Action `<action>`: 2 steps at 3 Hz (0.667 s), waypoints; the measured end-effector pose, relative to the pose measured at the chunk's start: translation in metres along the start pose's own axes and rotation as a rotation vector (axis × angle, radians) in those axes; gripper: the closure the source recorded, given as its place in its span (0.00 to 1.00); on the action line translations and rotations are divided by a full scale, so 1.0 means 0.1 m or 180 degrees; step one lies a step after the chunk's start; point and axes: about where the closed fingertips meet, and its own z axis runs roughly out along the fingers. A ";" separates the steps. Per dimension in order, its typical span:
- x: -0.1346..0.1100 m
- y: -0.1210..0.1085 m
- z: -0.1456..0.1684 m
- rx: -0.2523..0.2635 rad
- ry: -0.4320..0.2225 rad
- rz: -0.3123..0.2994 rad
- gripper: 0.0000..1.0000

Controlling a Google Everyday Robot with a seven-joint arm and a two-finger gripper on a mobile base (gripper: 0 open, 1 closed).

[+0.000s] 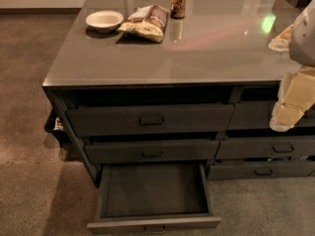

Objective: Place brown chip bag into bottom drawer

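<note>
The brown chip bag [146, 21] lies on the grey countertop [197, 53] at the back left, between a bowl and a can. The bottom drawer [152, 188] of the left column is pulled wide open, and its dark inside is bare. My gripper [284, 116], a pale cream piece on the arm, hangs at the right edge of the view. It is in front of the right-column drawers, far from the bag and to the right of the open drawer. It holds nothing that I can see.
A white bowl [104, 19] sits left of the bag and a brown soda can [178, 1] behind it. The two left drawers above [150, 119] are shut. Right-column drawers [268, 147] are shut. A pale finger of my gripper shows at the counter's right edge.
</note>
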 end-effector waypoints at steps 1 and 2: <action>0.00 0.00 0.00 0.0000 0.0000 0.0000 0.00; -0.02 -0.16 -0.06 -0.0011 -0.0262 0.0234 0.00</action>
